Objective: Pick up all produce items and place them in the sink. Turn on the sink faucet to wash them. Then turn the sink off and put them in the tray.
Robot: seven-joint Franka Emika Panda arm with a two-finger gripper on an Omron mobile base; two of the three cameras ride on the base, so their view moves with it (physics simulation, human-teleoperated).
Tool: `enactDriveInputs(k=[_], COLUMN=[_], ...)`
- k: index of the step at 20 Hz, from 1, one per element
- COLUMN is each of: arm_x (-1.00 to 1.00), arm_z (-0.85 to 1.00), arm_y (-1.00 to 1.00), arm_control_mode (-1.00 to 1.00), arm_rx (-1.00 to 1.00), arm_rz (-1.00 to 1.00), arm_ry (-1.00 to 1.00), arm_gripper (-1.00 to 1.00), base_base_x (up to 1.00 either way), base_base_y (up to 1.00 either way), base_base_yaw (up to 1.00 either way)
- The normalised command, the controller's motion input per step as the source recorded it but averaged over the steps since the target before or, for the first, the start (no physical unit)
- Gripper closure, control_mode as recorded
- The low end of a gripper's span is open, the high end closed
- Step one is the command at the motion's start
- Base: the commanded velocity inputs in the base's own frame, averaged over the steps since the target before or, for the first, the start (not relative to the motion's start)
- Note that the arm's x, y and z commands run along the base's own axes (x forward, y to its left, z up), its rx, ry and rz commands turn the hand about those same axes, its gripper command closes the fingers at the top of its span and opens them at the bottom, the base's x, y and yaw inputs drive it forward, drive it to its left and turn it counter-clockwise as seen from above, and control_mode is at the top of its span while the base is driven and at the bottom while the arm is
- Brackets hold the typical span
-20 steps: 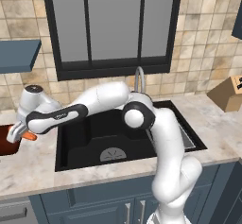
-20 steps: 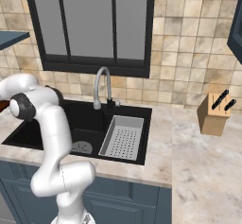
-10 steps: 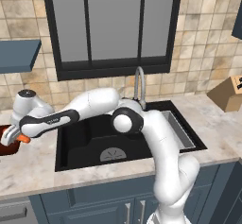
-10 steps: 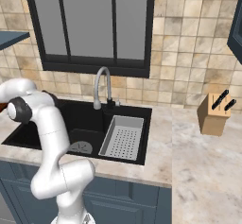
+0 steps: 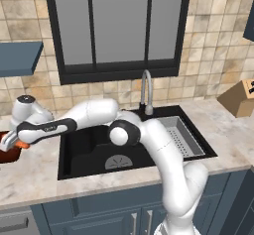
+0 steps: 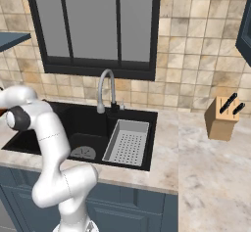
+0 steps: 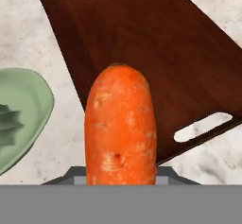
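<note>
The orange carrot [image 7: 120, 128] stands close in the hand view, held above the dark reddish-brown tray [image 7: 156, 53] on the marble counter. From the left base view my arm reaches far left. There my gripper [image 5: 9, 142] is shut on the carrot [image 5: 23, 144], just over the tray [image 5: 9, 155] at the picture's left edge. The fingertips show on both sides of the carrot in the hand view. The black sink [image 5: 94, 152] with its grey drain disc lies to the right of the gripper. Behind the basin rises the silver faucet [image 5: 145, 88], with no water running.
A pale green citrus juicer with a ridged cone in its middle lies beside the tray. A light grey perforated drainer basket [image 5: 184, 136] fills the sink's right side. A wooden knife block [image 6: 221, 117] stands on the right counter. A dark window is behind the faucet.
The hand has moved a little left and down with the carrot, closer to the tray. The grip is unchanged.
</note>
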Motion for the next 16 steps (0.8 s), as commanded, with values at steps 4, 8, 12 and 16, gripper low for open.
enactDriveInputs(k=[4,8,12,16], arm_x=[0.25,0.02,0.07,0.12], arm_z=[-0.16,0.00,-0.05,-0.24], arm_y=[0.27,0.07,0.01,0.08], arm_control_mode=[-1.00,-1.00,-1.00,-1.00], arm_rx=[0.00,0.00,0.00,0.00], arm_rz=[0.00,0.00,0.00,0.00], arm_ry=[0.00,0.01,0.02,0.01], arm_gripper=[1.00,1.00,1.00,1.00], base_base_x=[0.00,0.00,0.00,0.00], base_base_y=[0.00,0.00,0.00,0.00], base_base_yaw=[0.00,0.00,0.00,0.00])
